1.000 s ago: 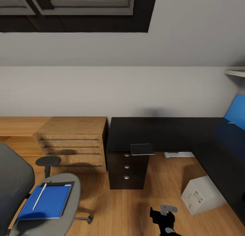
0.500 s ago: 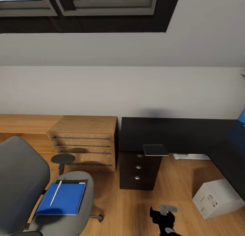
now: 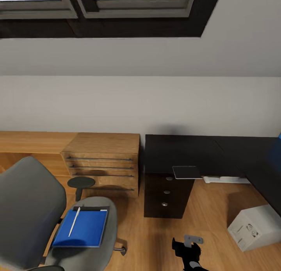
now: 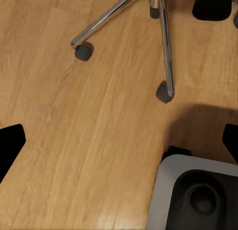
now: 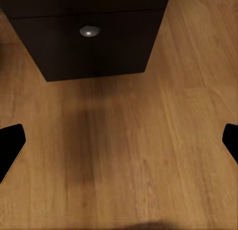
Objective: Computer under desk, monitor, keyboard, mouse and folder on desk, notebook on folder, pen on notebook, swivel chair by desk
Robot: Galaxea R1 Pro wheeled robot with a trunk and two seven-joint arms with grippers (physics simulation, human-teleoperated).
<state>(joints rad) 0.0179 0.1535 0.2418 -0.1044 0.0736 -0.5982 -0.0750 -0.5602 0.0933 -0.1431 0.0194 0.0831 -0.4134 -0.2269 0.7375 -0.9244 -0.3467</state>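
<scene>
Blue folder [image 3: 81,233] lies flat on the seat of the grey swivel chair [image 3: 29,208] low at the head view's left, the pale pen [image 3: 74,227] resting on top. Right of it, the black desk [image 3: 187,150] runs along the wall over its drawer unit [image 3: 167,195]; a small greyish notebook [image 3: 186,172] overhangs the desk's front edge. A white box [image 3: 255,227] sits on the wooden floor [image 3: 156,239] under the desk's right wing.

Left wrist view: chrome chair legs [image 4: 166,46] and castors on the floor, jaws apart, holding nothing.

Right wrist view: the drawer unit's front with a silver knob [image 5: 89,31], jaws wide apart over bare floor.
</scene>
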